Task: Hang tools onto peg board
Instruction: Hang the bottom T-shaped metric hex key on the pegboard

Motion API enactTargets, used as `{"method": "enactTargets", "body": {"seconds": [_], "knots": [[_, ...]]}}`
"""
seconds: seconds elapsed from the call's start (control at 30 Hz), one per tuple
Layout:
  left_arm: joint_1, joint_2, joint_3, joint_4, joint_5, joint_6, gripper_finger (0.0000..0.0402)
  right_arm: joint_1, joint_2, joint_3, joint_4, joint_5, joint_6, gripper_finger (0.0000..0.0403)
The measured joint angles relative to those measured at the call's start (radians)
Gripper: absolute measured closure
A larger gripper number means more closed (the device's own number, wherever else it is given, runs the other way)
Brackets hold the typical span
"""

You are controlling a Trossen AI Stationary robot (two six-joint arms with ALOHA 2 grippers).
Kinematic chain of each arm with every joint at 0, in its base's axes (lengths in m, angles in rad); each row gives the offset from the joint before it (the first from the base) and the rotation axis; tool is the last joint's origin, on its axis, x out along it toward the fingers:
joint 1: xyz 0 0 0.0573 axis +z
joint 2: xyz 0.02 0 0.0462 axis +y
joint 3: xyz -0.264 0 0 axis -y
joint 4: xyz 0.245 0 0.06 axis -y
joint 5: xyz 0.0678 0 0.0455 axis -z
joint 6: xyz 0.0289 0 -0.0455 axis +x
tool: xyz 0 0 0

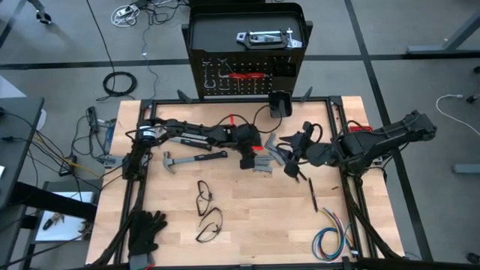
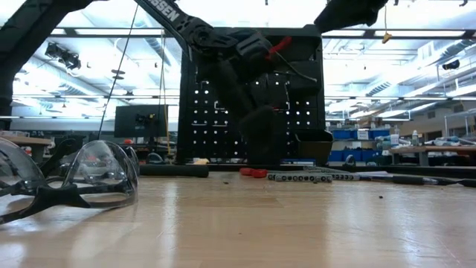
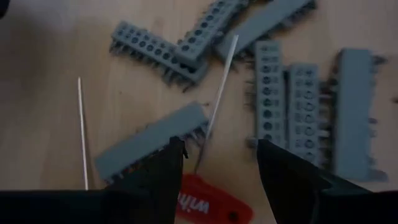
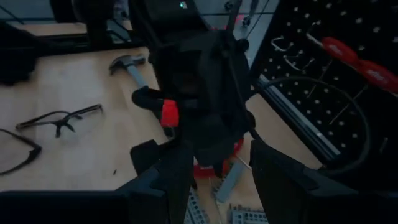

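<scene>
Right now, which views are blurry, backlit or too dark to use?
Low view: bright ceiling behind, peg board in silhouette, glasses up close and soft. Left wrist view: grey pieces slightly soft. Right wrist view: dim, left arm nearly black. High view: evenly lit.

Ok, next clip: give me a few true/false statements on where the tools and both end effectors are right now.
1. A hammer lies on the table. True.
2. The left end effector is shut on a hammer. False: it hangs open over the grey metal pieces, with a red-handled tool between its fingers.
3. A red-handled tool already hangs on the peg board. True.
4. The right end effector is at the peg board. False: it is over the table, facing the left arm.
</scene>
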Motion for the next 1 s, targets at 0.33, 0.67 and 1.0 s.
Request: {"method": "enactTargets", "body": {"seconds": [0.33,0.67,1.0], "knots": [[0.009,0.089,0.071,-0.121,-0.009,-0.044,0.0293,-0.007,-0.001,0.0,0.052,-0.046,-0.049,0.0233],[-0.048,0.091,0.132,-0.344,0.067,0.047,0.0397,-0.019,0.0,0.0,0.063,-0.062,-0.051,0.0233],[-0.11,0.036,0.191,-0.354,0.02,0.117,0.0401,-0.088,0.104,0.001,0.063,-0.07,-0.06,0.0233]]}}
